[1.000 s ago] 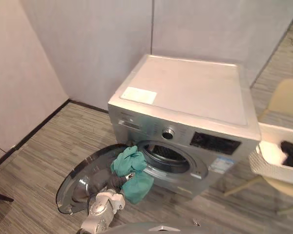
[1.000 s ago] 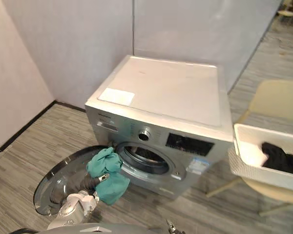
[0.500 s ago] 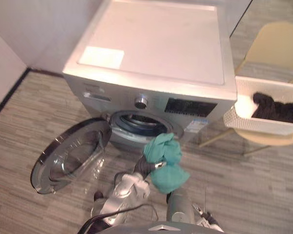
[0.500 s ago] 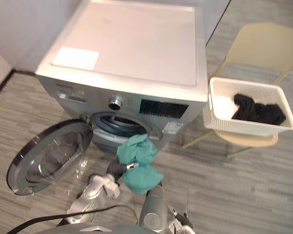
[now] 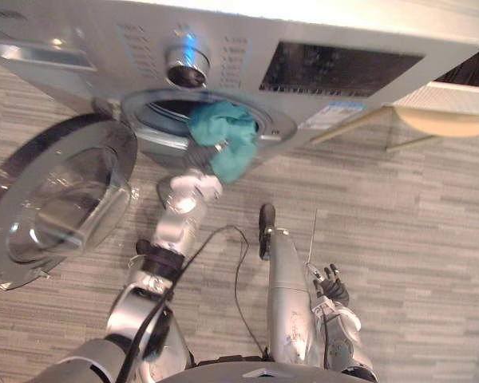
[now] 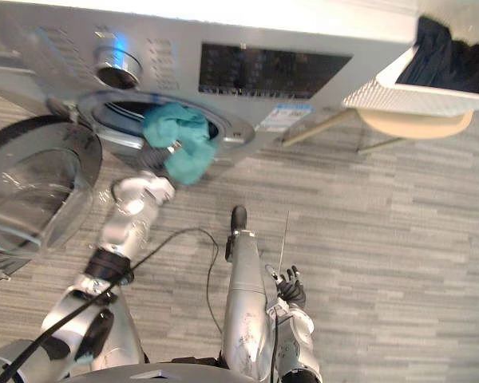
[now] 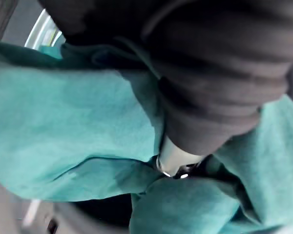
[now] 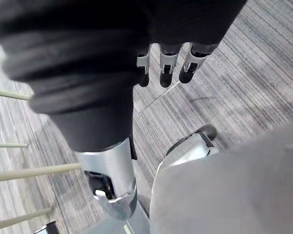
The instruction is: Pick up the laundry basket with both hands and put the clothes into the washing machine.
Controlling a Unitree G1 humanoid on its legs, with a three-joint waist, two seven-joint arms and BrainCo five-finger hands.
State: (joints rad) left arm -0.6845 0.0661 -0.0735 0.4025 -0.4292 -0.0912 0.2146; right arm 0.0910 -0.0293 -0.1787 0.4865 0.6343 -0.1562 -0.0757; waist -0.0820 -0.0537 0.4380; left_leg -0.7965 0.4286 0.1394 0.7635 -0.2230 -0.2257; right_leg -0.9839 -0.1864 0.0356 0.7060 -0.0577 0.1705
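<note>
The round glass door point(image 5: 60, 195) of the washing machine point(image 5: 247, 60) hangs wide open at the left. Next to it, the left hand point(image 7: 200, 97) has its fingers curled tight into a teal garment point(image 5: 227, 140). Half a second ago that bundle hung in front of the machine, below the rim. Now it sits in the mouth of the drum opening point(image 5: 164, 110), part of it draping over the lower lip. The view itself has tipped downward too. This load looks almost delivered: a push deeper and a release would likely finish it.

Further right, the right hand point(image 5: 331, 282) hangs low over the floor point(image 5: 415, 239), fingers loose and empty. The laundry basket point(image 6: 399, 97) rests on a chair point(image 6: 415, 124) at the far right, and dark clothes point(image 6: 451, 56) in it are yet to be loaded.
</note>
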